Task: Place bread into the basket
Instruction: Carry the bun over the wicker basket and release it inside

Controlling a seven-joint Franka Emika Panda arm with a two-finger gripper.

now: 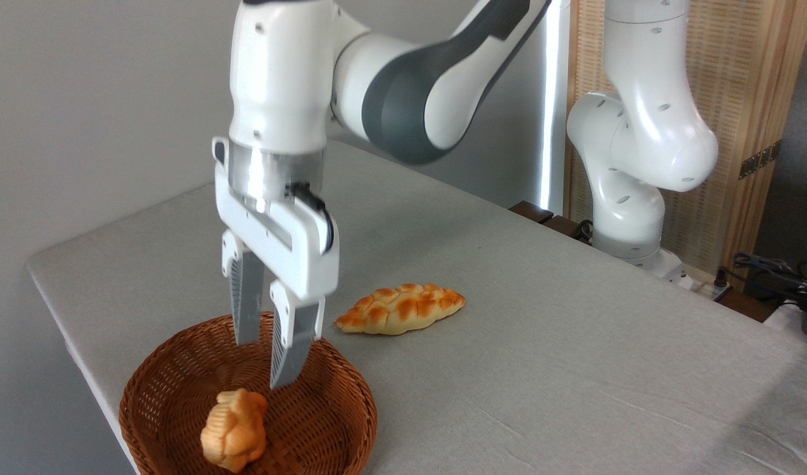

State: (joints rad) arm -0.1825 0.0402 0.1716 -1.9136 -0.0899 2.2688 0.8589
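One small golden ridged bun (pixel 234 429) lies inside the round reddish-brown wicker basket (pixel 146 396). White two-finger gripper (pixel 266 363) just above it, released and empty. Judged next: retract upward.

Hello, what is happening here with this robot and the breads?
A white robot arm is working over a grey table. Its claw hangs open above the wicker basket, holding nothing. The small bun already lies inside the basket, tipped on its side, just below the claw's fingertips. A longer braided loaf lies on the table beside the basket, untouched. It looks as if the bun has been dropped in.
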